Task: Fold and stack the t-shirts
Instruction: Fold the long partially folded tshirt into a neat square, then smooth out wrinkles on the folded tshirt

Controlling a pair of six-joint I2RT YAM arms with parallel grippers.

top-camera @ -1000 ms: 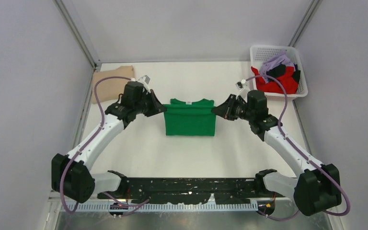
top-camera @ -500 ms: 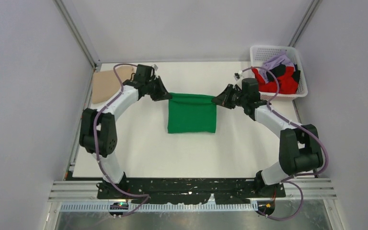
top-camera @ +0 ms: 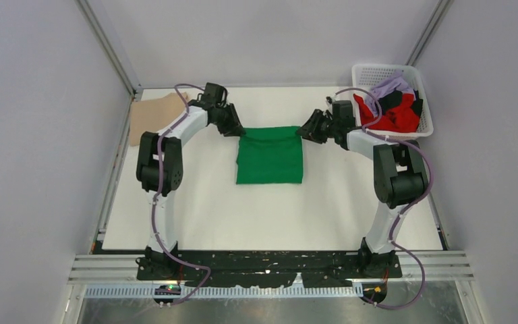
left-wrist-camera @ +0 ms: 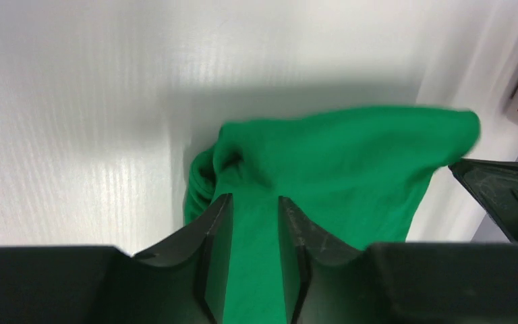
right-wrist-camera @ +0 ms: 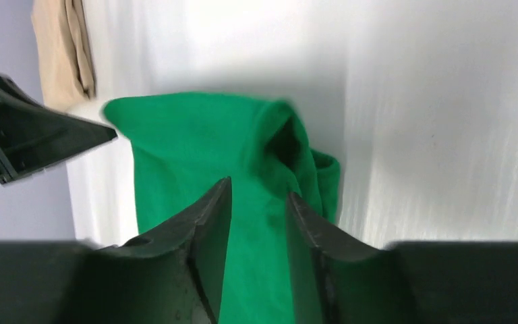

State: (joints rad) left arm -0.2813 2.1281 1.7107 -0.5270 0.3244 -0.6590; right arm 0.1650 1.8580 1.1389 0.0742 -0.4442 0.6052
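A bright green t-shirt (top-camera: 270, 156) lies folded into a rectangle at the middle of the table. My left gripper (top-camera: 237, 130) is at its far left corner and my right gripper (top-camera: 303, 131) at its far right corner. In the left wrist view the left gripper (left-wrist-camera: 255, 198) has its jaws parted, with the green t-shirt (left-wrist-camera: 351, 162) loose in the gap. The right gripper (right-wrist-camera: 258, 189) stands the same way over the green t-shirt (right-wrist-camera: 195, 142). A tan t-shirt (top-camera: 150, 118) lies folded at the far left.
A white lattice basket (top-camera: 378, 67) at the far right corner holds red (top-camera: 394, 118), lilac (top-camera: 388, 86) and black (top-camera: 391, 99) t-shirts. Grey walls close in both sides of the table. The tan t-shirt (right-wrist-camera: 61, 54) shows at the right wrist view's top left.
Both arms carried the shirt's near edge to the far edge, folding it in half. Both grippers, shut on the cloth before, now stand parted.
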